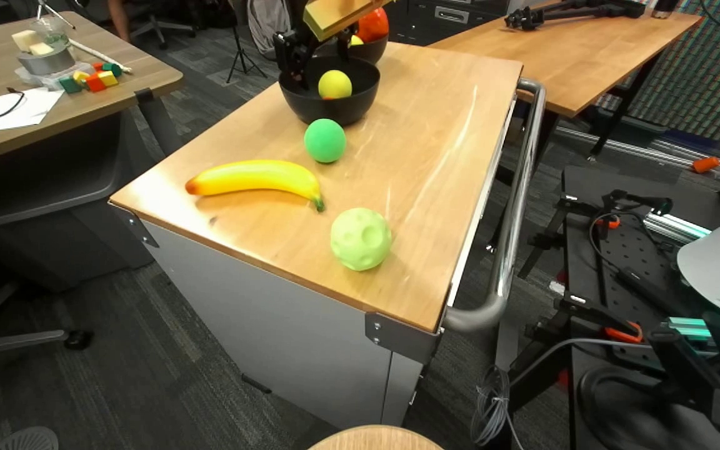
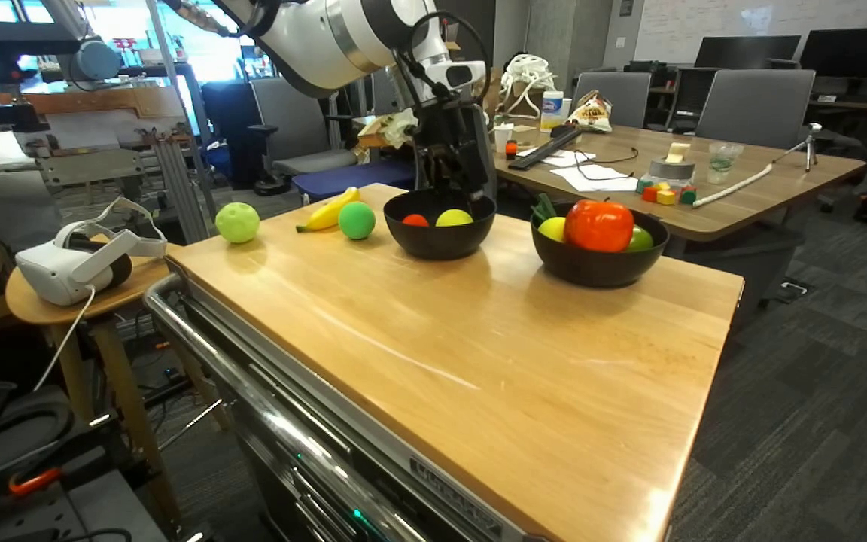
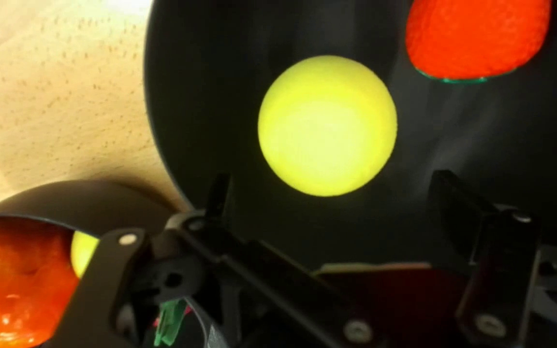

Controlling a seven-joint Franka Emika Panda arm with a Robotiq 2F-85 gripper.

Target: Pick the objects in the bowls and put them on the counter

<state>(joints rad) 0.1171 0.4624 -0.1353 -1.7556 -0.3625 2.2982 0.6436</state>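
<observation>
Pincer agape at black bowl; inside — yellow ball, red object

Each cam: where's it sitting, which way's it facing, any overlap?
An exterior view: above the end of the counter near the pale-green ball, facing lengthwise toward a dark bowl; dark jaws show near the top.
An exterior view: beyond the handle, facing across the counter; the white arm shows, its jaws at that bowl.
Wrist view: on the arm, facing down into that bowl at a yellow ball; the jaws stand apart, lower in frame.
Shared: both exterior views show that bowl and the banana.
</observation>
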